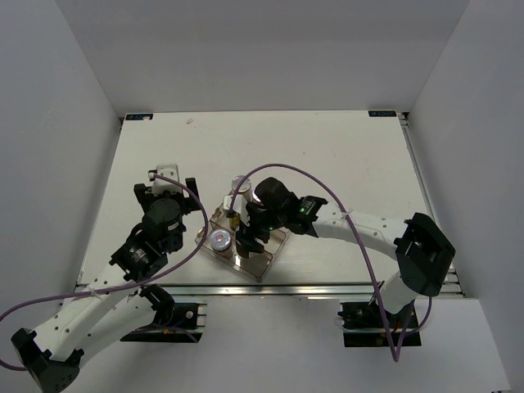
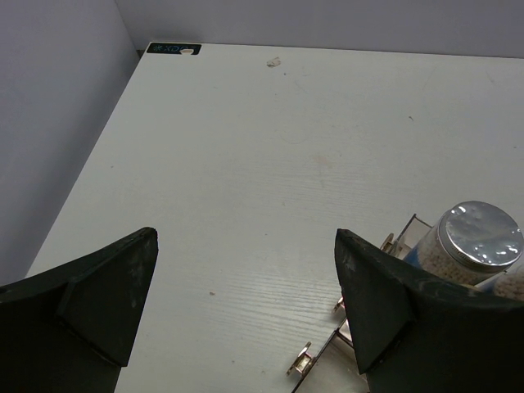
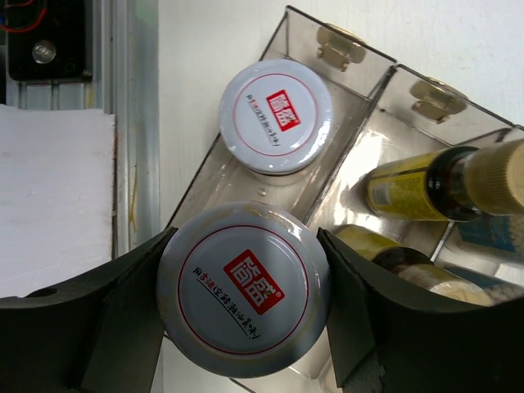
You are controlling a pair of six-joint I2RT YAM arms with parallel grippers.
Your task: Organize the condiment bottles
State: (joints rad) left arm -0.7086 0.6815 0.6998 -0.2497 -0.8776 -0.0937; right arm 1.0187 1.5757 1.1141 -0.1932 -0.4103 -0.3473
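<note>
While your right gripper (image 3: 243, 246) hangs over the clear tray (image 3: 344, 49), its jaws are closed on a white-lidded jar (image 3: 243, 291), with a finger against each side. A second white-lidded jar (image 3: 276, 115) sits in the tray compartment just beyond. Two yellow bottles (image 3: 409, 190) occupy the adjoining section. Your left gripper (image 2: 244, 237) is spread wide and empty above the table (image 2: 246, 147), with a silver-capped bottle (image 2: 479, 237) beside it.

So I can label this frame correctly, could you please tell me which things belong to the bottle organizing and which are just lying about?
Job: white-lidded jar in the right pincer, second white-lidded jar, yellow bottle, silver-capped bottle.
Lying about: clear tray, small scrap, corner sticker.
</note>
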